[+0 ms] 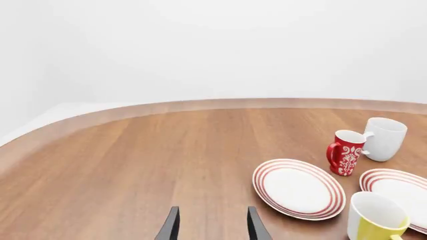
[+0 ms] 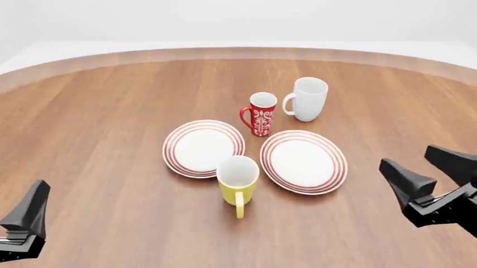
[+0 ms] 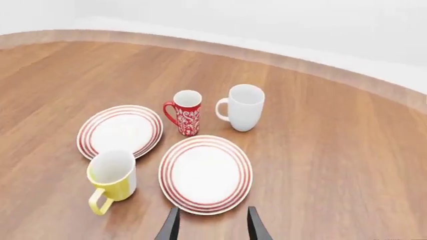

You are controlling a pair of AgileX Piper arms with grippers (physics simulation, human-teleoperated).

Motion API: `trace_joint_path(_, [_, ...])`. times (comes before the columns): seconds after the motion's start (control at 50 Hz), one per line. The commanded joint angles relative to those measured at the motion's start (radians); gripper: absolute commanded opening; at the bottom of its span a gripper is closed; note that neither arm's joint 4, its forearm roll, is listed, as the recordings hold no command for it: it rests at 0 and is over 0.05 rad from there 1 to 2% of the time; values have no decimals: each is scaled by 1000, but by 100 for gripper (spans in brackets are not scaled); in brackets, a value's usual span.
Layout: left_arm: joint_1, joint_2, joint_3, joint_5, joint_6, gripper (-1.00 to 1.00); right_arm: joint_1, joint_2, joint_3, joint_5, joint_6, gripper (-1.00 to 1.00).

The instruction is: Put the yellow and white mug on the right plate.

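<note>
The yellow and white mug (image 2: 238, 183) stands upright on the table, its handle pointing toward the near edge. It sits between the near edges of two red-ringed plates, touching or just overlapping the left plate's rim. The right plate (image 2: 303, 161) is empty. My left gripper (image 2: 30, 215) is open and empty at the near left, far from the mug. My right gripper (image 2: 428, 174) is open and empty at the near right, to the right of the right plate. The mug (image 3: 112, 175) and right plate (image 3: 205, 173) show in the right wrist view ahead of the gripper (image 3: 212, 225). The mug (image 1: 375, 220) also shows in the left wrist view.
The left plate (image 2: 203, 147) is empty. A red white-patterned mug (image 2: 261, 114) stands behind the two plates, and a larger all-white mug (image 2: 308, 99) stands to its right. The brown round table's (image 2: 111, 111) edge curves along the back.
</note>
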State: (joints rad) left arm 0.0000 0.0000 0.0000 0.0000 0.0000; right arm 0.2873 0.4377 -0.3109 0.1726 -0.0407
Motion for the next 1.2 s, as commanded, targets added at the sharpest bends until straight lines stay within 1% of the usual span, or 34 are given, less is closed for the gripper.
trace_joint_path(0.02, [0,0,0,0,0,100,75,169,-127,93,75,100])
trace_joint_path(0.04, [0,0,0,0,0,100,99,186,-129,94,82,100])
trace_joint_path(0.06, [0,0,0,0,0,100,84,180,-137,102,97,100])
trace_joint_path(0.08, [0,0,0,0,0,100,84,199,-143,106,96,100])
trace_joint_path(0.16, [0,0,0,0,0,100,107,233,-186,137,138,100])
trace_joint_path(0.2, [0,0,0,0,0,100,125,238,-200,148,147,100])
trace_joint_path(0.22, [0,0,0,0,0,100,134,245,-211,156,161,100])
trace_joint_path(0.24, [0,0,0,0,0,100,133,258,-225,170,187,100])
trace_joint_path(0.28, [0,0,0,0,0,100,140,267,-245,184,202,100])
trace_joint_path(0.3, [0,0,0,0,0,100,152,273,-251,193,221,100])
trace_joint_path(0.42, [0,0,0,0,0,100,193,303,-305,232,230,100])
trace_joint_path(0.52, [0,0,0,0,0,100,231,335,-355,260,266,100])
trace_joint_path(0.54, [0,0,0,0,0,100,236,338,-359,262,261,100])
trace_joint_path(0.56, [0,0,0,0,0,100,258,346,-362,263,265,100])
trace_joint_path(0.6, [0,0,0,0,0,100,269,349,-369,268,288,100])
trace_joint_path(0.66, [0,0,0,0,0,100,305,370,-380,265,302,100])
trace_joint_path(0.78, [0,0,0,0,0,100,325,398,-406,265,314,100])
trace_joint_path(0.8, [0,0,0,0,0,100,364,418,-405,258,323,100])
trace_joint_path(0.88, [0,0,0,0,0,100,384,425,-418,257,336,100])
trace_joint_path(0.94, [0,0,0,0,0,100,393,437,-443,261,334,100])
trace_joint_path(1.0, [0,0,0,0,0,100,422,447,-449,257,356,100])
trace_joint_path(1.02, [0,0,0,0,0,100,424,448,-450,257,353,100])
trace_joint_path(1.08, [0,0,0,0,0,100,449,457,-452,248,370,100])
trace_joint_path(1.1, [0,0,0,0,0,100,456,459,-444,242,382,100])
trace_joint_path(1.2, [0,0,0,0,0,100,479,470,-453,234,382,100])
